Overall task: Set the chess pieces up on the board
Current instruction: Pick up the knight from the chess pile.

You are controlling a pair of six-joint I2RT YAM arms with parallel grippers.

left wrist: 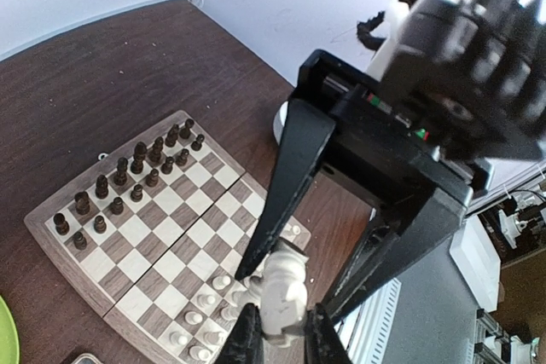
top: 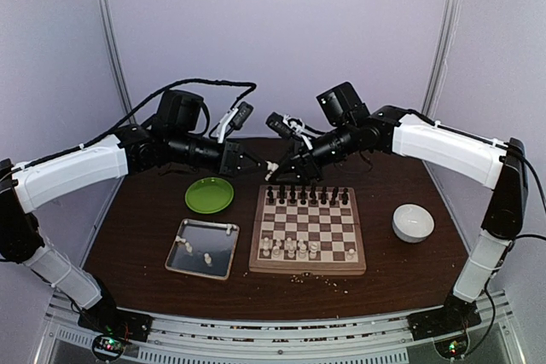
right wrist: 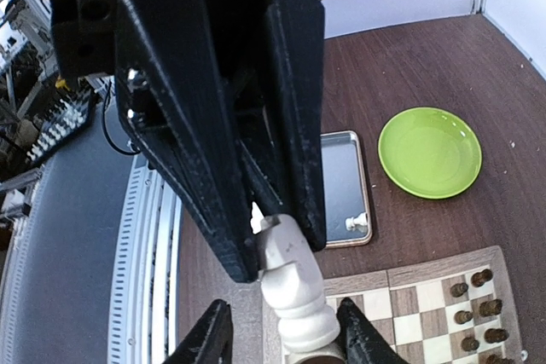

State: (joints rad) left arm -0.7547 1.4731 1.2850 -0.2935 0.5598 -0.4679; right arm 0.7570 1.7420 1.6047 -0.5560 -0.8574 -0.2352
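Left claw (left wrist: 280, 317) pinches a white chess piece (left wrist: 283, 287) while right claw (right wrist: 283, 306) straddles it, partly open.

board (left wrist: 128, 236): near corner cut off by the bottom edge of the left wrist view; right corner visible between the right gripper's fingers.
green plate (left wrist: 3, 330): only a sliver at that view's left edge.
white bowl (left wrist: 279, 122): a sliver beside the right gripper's finger.
tray (right wrist: 343, 181): left part hidden behind the left gripper (right wrist: 277, 260).
white chess piece (right wrist: 288, 283): base cut off by the bottom edge; kind unclear.
chess pieces on the board (top: 290, 249): too small from above to tell kinds.
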